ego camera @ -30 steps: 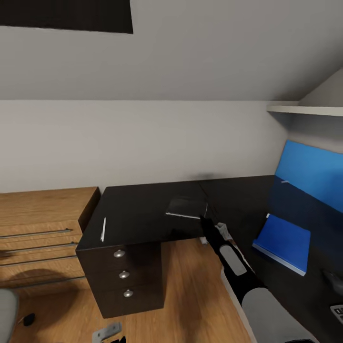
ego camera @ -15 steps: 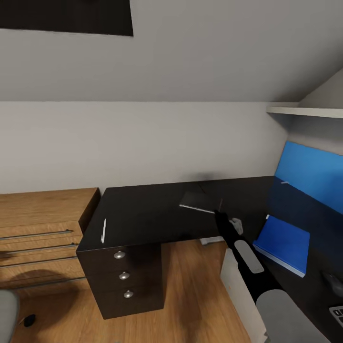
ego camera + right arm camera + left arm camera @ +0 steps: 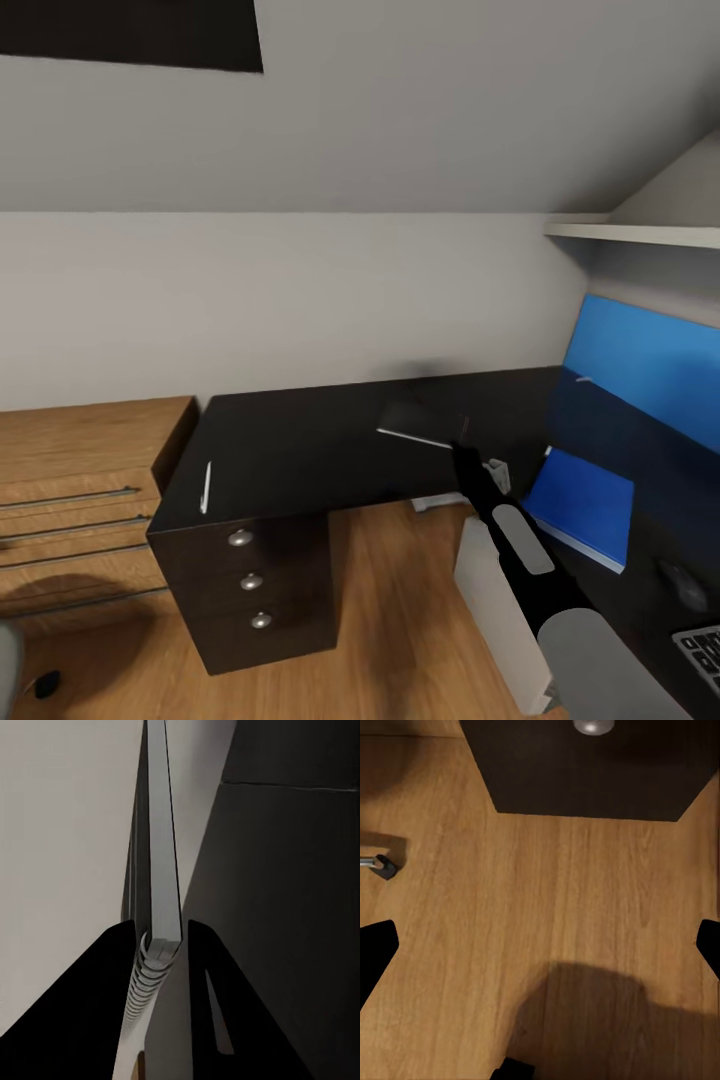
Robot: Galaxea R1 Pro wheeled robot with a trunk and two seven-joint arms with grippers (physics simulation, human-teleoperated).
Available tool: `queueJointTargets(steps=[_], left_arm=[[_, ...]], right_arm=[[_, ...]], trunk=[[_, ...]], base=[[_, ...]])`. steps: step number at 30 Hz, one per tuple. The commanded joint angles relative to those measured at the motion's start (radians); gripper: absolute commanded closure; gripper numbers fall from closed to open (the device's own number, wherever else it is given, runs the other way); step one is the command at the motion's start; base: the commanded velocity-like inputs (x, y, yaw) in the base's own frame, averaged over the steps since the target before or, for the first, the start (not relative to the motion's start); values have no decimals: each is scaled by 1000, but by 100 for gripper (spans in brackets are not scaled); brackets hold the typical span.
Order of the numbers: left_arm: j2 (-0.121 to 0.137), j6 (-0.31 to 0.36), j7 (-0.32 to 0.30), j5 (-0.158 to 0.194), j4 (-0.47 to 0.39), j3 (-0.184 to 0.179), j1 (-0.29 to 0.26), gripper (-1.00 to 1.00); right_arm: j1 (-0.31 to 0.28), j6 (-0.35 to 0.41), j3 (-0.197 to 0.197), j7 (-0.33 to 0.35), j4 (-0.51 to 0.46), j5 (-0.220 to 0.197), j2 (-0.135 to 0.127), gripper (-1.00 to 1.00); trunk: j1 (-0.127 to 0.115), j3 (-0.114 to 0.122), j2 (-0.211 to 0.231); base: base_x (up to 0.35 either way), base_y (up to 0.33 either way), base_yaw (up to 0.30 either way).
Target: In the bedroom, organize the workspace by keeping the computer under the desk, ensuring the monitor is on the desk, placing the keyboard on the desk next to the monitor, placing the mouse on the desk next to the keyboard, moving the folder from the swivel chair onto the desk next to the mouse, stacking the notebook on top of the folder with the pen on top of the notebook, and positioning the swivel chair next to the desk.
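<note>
- Notebook [image 3: 415, 423] held just above the black tabletop [image 3: 300, 450], near its inner corner; dark cover, white page edge facing the camera in the head view.
- Right tool [image 3: 161, 937] closed on the notebook's spiral spine; in the right wrist view, thin pale pages [image 3: 160, 832] running straight out from between the two black fingers [image 3: 112, 967].
- Right arm [image 3: 520, 560] reaching from lower right across the gap between the two wings of the tabletop.
- Pen [image 3: 205, 487] lying near the front left edge of the tabletop, well apart from the notebook.
- Blue folder [image 3: 582, 505] flat on the right wing, before the bright blue back panel [image 3: 645, 365].
- Mouse [image 3: 683, 582] beyond the folder toward the near right, with a corner of the keyboard [image 3: 703, 652] at the picture's edge.
- Pale tower case of the computer [image 3: 495, 610] standing on the floor under the right wing.
- Oak chest of drawers [image 3: 75, 500] touching the tabletop's left end.
- Left tool [image 3: 540, 945] spread wide and empty, black fingertips [image 3: 375, 945] at either side, over wooden floor [image 3: 555, 907] beside the dark drawer unit [image 3: 592, 772].
</note>
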Motion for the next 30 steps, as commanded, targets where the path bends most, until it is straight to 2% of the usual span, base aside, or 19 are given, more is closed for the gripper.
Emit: queueJointTargets(steps=[1, 19, 21, 23, 25, 30], left_arm=[[0, 4, 6, 5, -3, -2, 0, -100], [0, 1, 8, 2, -2, -5, 0, -100], [0, 0, 8, 2, -2, -5, 0, -100], [0, 0, 9, 2, -2, -5, 0, -100], [0, -1, 9, 2, -2, -5, 0, -100], [0, -1, 9, 2, -2, -5, 0, -100]], right_arm=[[-1, 2, 0, 3, 0, -8, 0, 100], [-1, 2, -12, 3, 0, -6, -4, 100], [-1, 2, -25, 2, 1, -6, -4, 100], [-1, 3, -75, -11, 1, -5, -4, 100], [-1, 5, -100, -25, 2, -5, -4, 100], [-1, 6, -123, -44, 2, -5, -11, 100]], trunk=[[0, -1, -1], [0, -11, -1], [0, -12, -1], [0, -13, -1], [0, -14, -1], [0, -17, -1]], base=[[0, 0, -226], [0, 0, -239], [0, 0, -242], [0, 0, -242], [0, 0, -242], [0, 0, -242]])
